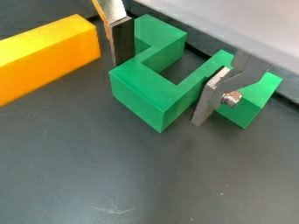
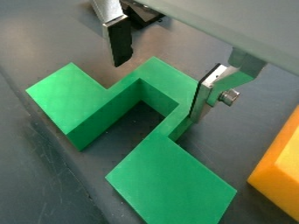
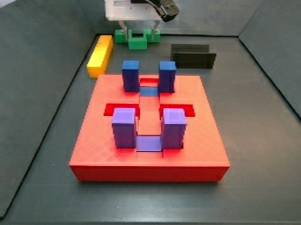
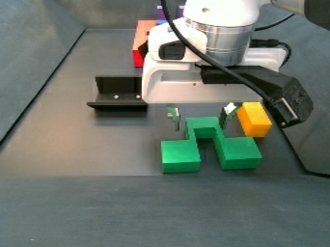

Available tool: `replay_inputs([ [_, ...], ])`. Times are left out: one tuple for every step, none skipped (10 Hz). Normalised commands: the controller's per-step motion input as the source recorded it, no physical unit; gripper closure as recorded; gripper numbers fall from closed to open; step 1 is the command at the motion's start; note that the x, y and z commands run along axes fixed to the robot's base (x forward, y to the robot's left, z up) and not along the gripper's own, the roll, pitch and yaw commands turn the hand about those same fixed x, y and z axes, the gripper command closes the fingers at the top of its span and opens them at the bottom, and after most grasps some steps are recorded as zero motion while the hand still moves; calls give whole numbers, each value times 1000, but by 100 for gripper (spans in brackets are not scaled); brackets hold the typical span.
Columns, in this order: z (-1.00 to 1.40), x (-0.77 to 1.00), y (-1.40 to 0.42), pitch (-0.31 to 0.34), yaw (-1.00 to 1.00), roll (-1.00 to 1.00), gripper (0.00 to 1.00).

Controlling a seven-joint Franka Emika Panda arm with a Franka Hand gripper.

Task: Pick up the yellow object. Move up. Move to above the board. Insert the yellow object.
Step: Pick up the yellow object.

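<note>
I find the fingers [image 1: 162, 77] low over the green notched block [image 1: 176, 83], set apart with nothing clamped between them. In both wrist views one finger plate [image 2: 118, 39] stands at the block's bridging wall beside the notch, and the other plate [image 2: 211, 94] stands against the outer face of one arm of the block; I cannot tell whether either pad actually touches it. The green notched block [image 2: 122, 122] lies flat on the dark bench [image 1: 82, 166], its notch opening sideways.

The yellow object [image 1: 45, 59] lies on the bench just beside the green block, clear of the fingers and not held. In a side view the yellow object [image 3: 100, 52] sits along the far left edge of the bench, lying lengthwise, with the green block [image 3: 139, 38] next to it near the far edge under the arm.

The board [image 3: 148, 132] rests flat in the middle of the bench, close to the yellow object, with blue-purple posts [image 3: 125, 128] upright on it. A dark fixture [image 3: 193, 55] stands near the far right corner in that side view.
</note>
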Motion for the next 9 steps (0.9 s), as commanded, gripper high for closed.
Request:
replay_inputs([
  [-83, -94, 0, -16, 0, 0, 0],
  [-69, -91, 0, -11, 0, 0, 0],
  [0, -180, 0, -9, 0, 0, 0],
  [0, -111, -9, -11, 0, 0, 0],
  [0, -89, 0, -23, 0, 0, 0],
  [0, -60, -106, -21, 0, 0, 0],
  [323, 194, -506, 0, 111, 161, 0],
  [260, 140, -380, 29, 60, 160, 0],
  [0, 0, -46, 0, 0, 56, 0],
])
